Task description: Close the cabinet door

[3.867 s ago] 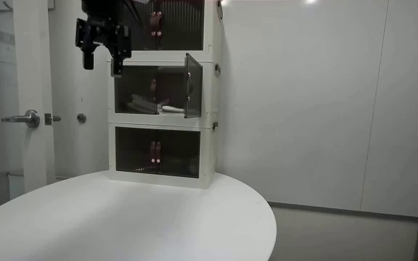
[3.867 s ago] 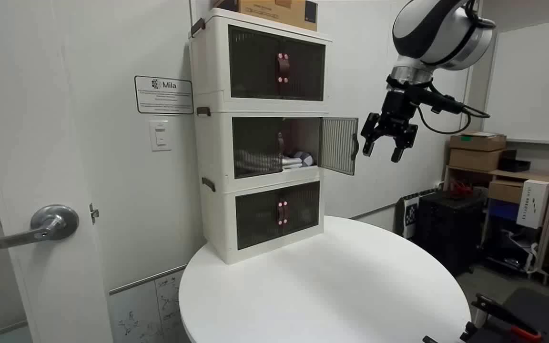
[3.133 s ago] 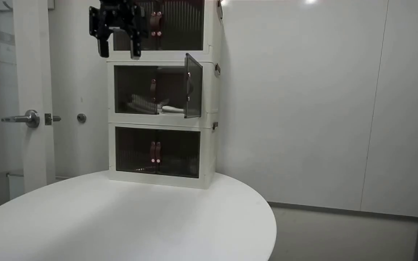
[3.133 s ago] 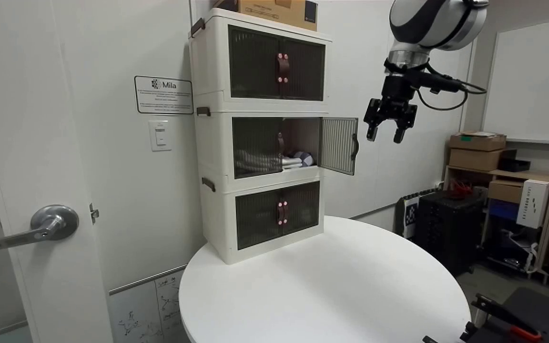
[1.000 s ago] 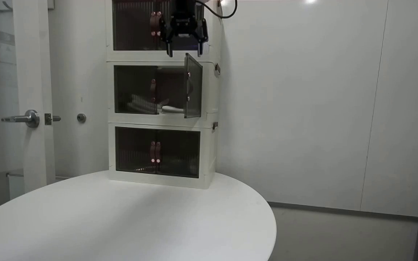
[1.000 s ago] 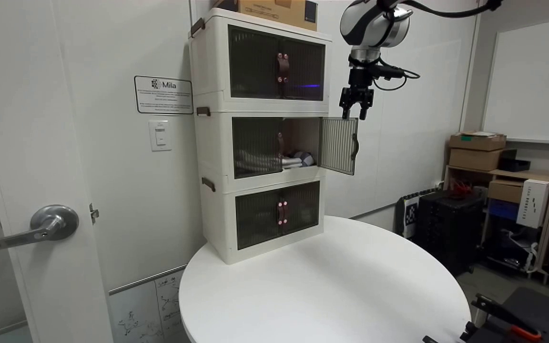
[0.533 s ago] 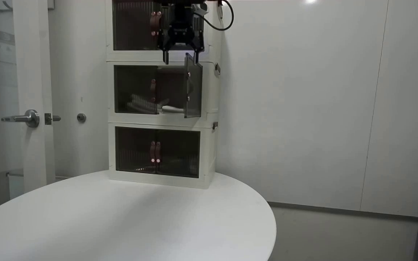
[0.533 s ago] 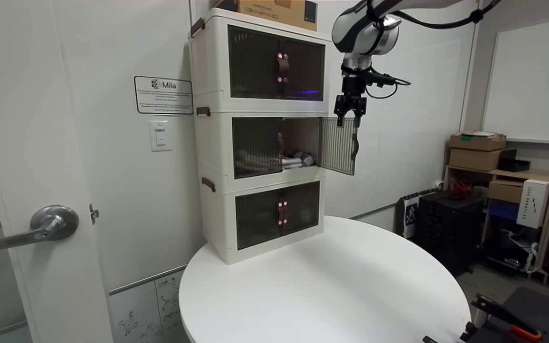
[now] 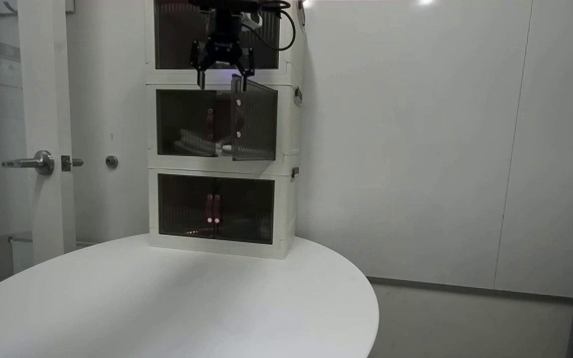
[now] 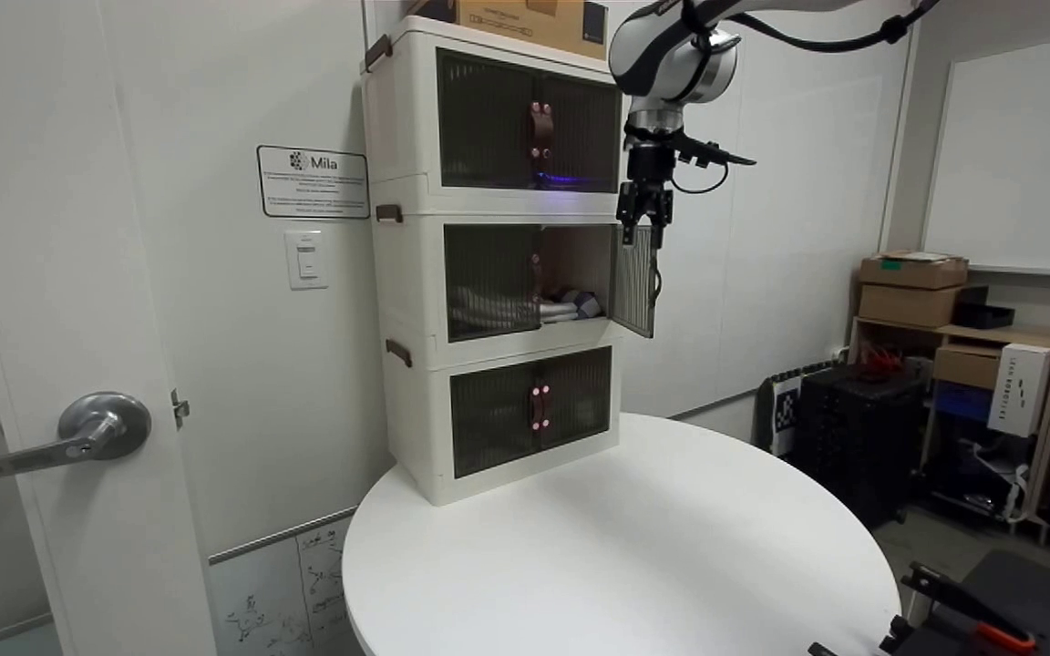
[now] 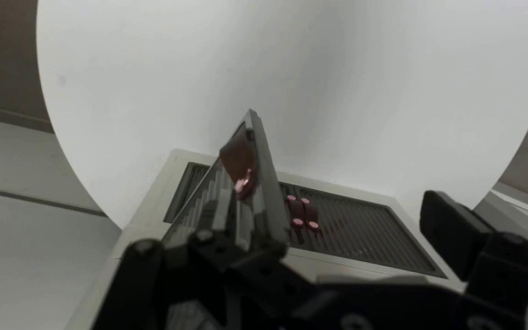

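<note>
The cabinet door [image 9: 256, 122] is a see-through ribbed panel, partly open on the middle tier of the white cabinet [image 9: 286, 209]. It stands swung out in the other exterior picture too [image 10: 632, 292]. My gripper [image 9: 223, 82] is open at the door's top free corner; it also shows in an exterior view [image 10: 642, 239]. In the wrist view, the door's edge [image 11: 271, 197] lies between the spread fingers [image 11: 335, 224]. One finger is against or very near the handle side; exact contact is blurred. The other finger is well apart. The brown door handle [image 11: 238, 158] is below that near finger.
The top tier's closed doors [image 10: 488, 118] are behind and above the gripper. The middle tier's left door [image 9: 185, 122] is closed. Folded cloths [image 10: 559, 310] lie inside. The bottom doors [image 9: 187, 206] are closed. The cabinet stands on a round white table [image 9: 207, 308].
My gripper moved right across the exterior view, lowered, then moved left at the door's top corner. In the last half second the door swung partway toward closed. The gripper stayed open.
</note>
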Controlling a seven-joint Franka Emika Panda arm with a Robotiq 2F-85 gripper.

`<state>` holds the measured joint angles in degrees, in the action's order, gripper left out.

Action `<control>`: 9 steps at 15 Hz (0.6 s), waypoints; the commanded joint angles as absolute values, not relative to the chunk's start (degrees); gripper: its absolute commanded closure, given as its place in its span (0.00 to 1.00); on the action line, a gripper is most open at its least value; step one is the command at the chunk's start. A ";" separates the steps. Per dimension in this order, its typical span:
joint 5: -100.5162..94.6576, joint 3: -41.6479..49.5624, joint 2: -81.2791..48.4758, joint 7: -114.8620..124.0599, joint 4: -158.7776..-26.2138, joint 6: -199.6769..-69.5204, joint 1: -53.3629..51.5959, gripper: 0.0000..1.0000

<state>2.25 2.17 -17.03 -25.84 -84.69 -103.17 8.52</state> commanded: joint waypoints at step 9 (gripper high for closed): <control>-1.77 0.10 -15.45 -30.86 -85.64 -102.83 6.07 0.00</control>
<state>-0.80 0.72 -16.79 -27.71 -84.87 -103.01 6.41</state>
